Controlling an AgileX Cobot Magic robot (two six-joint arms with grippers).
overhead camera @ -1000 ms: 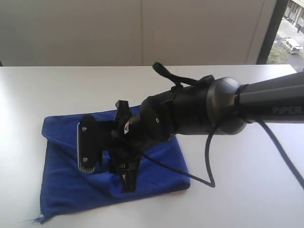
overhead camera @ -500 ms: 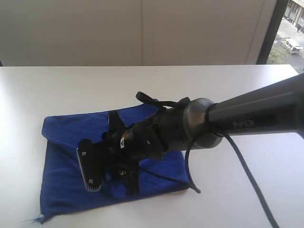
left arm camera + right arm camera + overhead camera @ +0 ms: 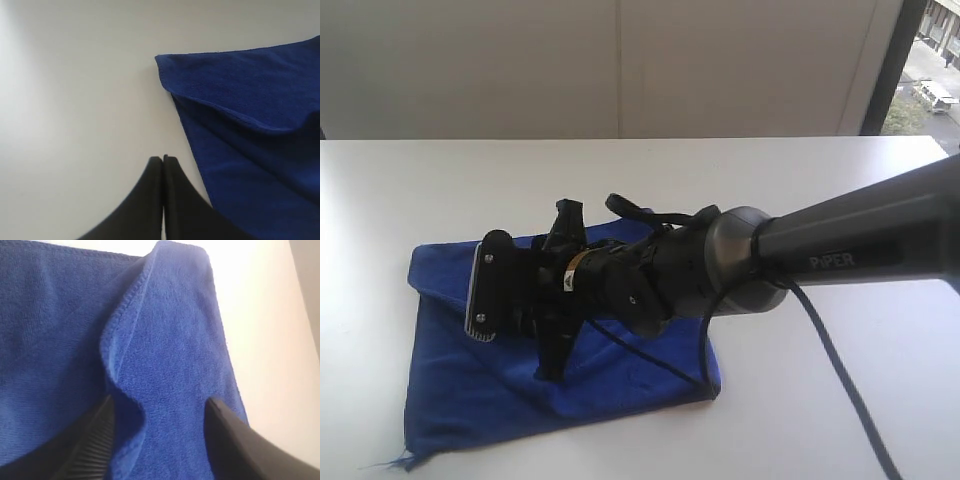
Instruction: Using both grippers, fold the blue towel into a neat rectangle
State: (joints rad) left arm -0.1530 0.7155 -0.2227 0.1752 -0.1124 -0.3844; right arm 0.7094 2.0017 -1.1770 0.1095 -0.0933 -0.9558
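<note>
Surface: white table (image 3: 440, 180), pale wall (image 3: 620, 60) behind, window (image 3: 932, 60) far right | Writing: PIPER (image 3: 840, 259) on right arm (image 3: 740, 255) | Towel (image 3: 470, 380): folded, front left; wide bare table behind and to the right | Left gripper (image 3: 163, 165): clenched, empty, beside the towel's corner | Right gripper (image 3: 157, 425): jaws spread over a raised fold

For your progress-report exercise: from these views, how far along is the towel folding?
Done: the blue towel lies doubled over, layers overlapping. In hand: the right gripper, open, straddles a raised fold edge; the left gripper is shut beside the towel. Left: grip, then square the skewed edges.
</note>
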